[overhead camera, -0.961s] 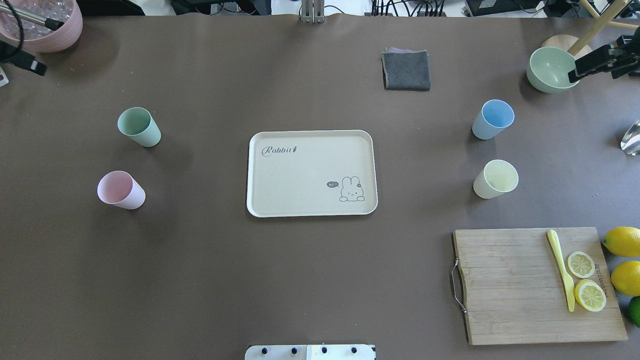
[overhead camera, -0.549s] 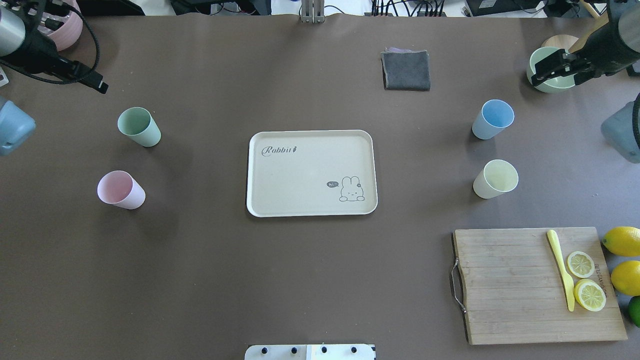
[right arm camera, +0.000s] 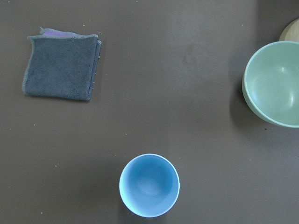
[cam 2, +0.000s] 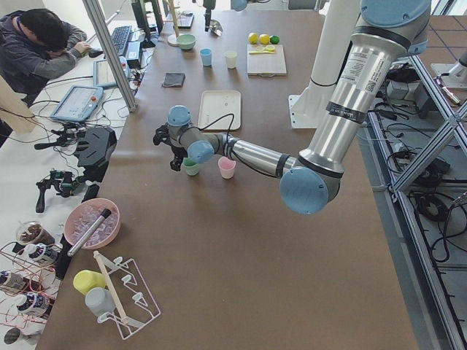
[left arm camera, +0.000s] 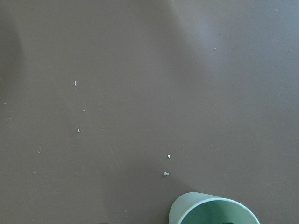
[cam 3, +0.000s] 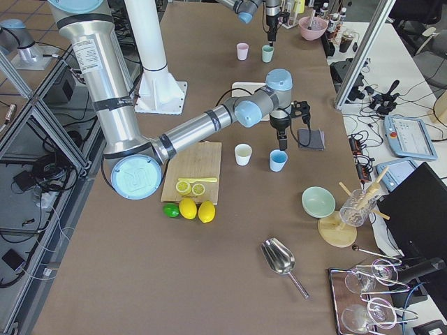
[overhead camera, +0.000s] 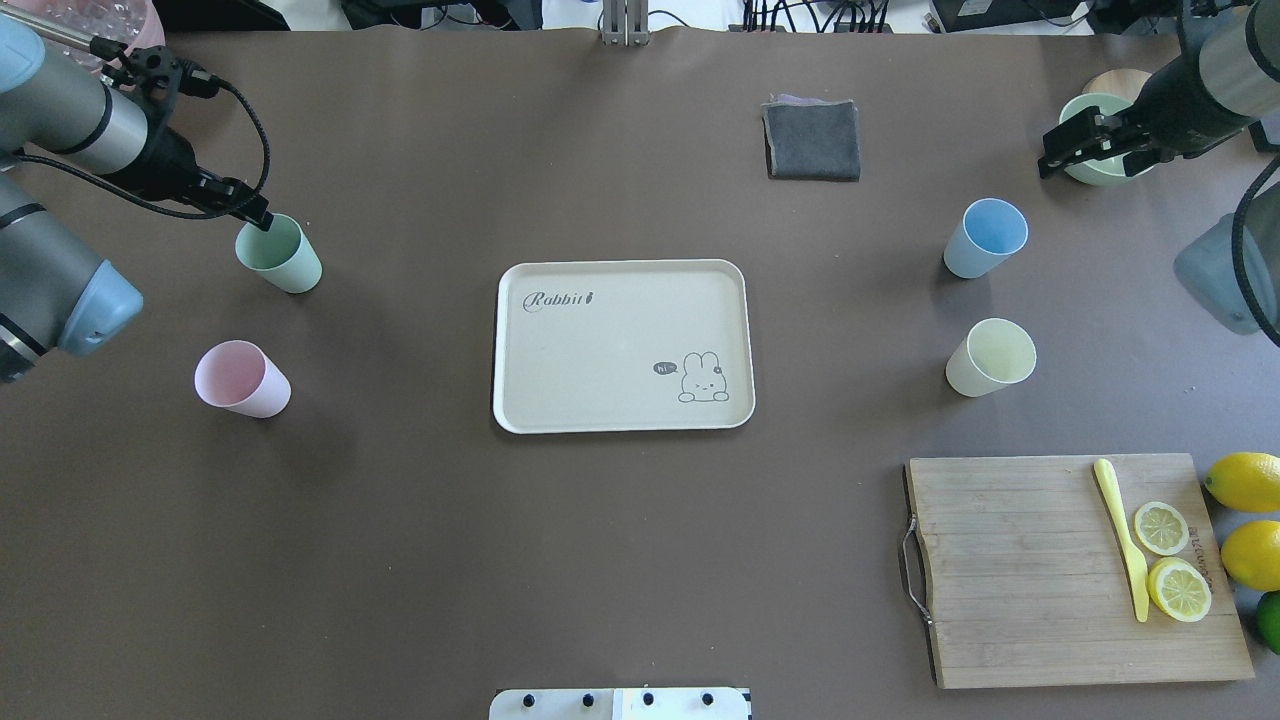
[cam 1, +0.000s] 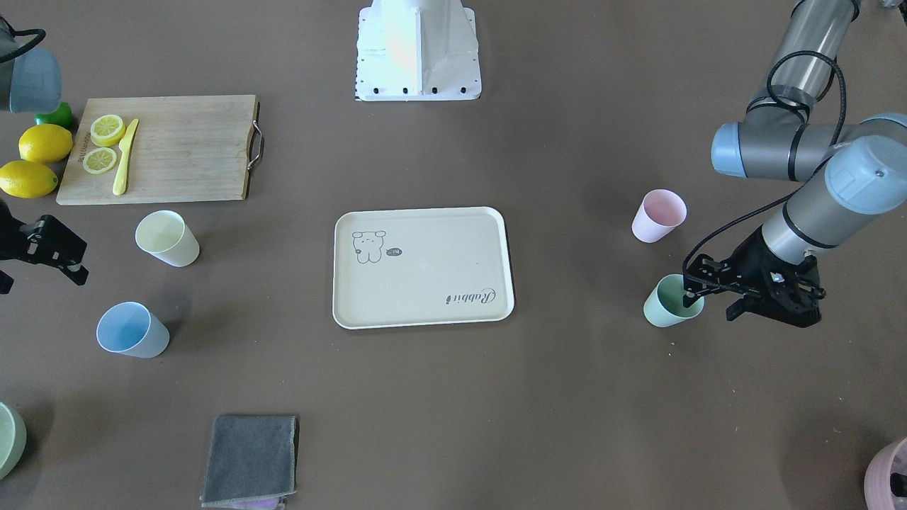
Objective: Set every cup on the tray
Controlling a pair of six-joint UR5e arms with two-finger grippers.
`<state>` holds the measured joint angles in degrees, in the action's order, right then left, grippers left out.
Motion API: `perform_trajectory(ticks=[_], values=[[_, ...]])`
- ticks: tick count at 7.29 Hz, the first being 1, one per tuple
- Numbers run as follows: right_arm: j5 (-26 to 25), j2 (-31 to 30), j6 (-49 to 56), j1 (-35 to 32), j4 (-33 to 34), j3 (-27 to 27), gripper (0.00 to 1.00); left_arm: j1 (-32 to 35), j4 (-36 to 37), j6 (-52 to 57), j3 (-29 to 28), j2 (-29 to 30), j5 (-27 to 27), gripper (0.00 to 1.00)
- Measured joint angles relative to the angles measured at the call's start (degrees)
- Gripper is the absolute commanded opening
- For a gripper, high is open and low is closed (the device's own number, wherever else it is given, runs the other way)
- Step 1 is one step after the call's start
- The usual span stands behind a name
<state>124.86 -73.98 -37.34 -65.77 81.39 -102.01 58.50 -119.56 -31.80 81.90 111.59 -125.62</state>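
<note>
The cream tray (overhead camera: pixel 600 350) lies mid-table with nothing on it. The mint green cup (overhead camera: pixel 285 262) and pink cup (overhead camera: pixel 240 380) stand to its left, the blue cup (overhead camera: pixel 985 238) and yellow cup (overhead camera: pixel 990 358) to its right, all upright on the table. My left gripper (overhead camera: pixel 250 212) is open at the mint cup's far rim (cam 1: pixel 669 304), with one fingertip (cam 1: pixel 687 292) over the mouth. My right gripper (overhead camera: pixel 1085 152) is open and empty, high above the table near the blue cup. The right wrist view looks down on the blue cup (right arm camera: pixel 149 185).
A wooden cutting board (overhead camera: pixel 1020 570) with lemon slices and a yellow knife lies front right, with whole lemons (overhead camera: pixel 1245 482) beside it. A grey cloth (overhead camera: pixel 812 140) and a pale-green bowl (overhead camera: pixel 1105 172) are at the back right. A mauve-pink pot (cam 1: pixel 889 474) stands at the back left corner.
My left arm has swung in from the back left corner and brought its gripper to the mint cup's rim. My right gripper has moved left, high up near the blue cup. No cup has moved.
</note>
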Motion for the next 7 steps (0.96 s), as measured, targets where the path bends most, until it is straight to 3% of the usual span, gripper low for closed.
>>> perform_trajectory(ticks=[2, 5, 7], values=[[-0.4, -0.1, 0.0, 0.1, 0.0, 0.0, 0.99, -1.7, -0.1, -0.3, -0.3, -0.5, 0.4, 0.00], [-0.6, -0.5, 0.4, 0.1, 0.0, 0.1, 0.99, -2.2, 0.2, -1.0, 1.0, 0.1, 1.8, 0.00], [-0.5, -0.7, 0.8, 0.1, 0.0, 0.7, 1.00, -2.5, 2.7, -6.3, 2.6, 4.4, 2.2, 0.00]])
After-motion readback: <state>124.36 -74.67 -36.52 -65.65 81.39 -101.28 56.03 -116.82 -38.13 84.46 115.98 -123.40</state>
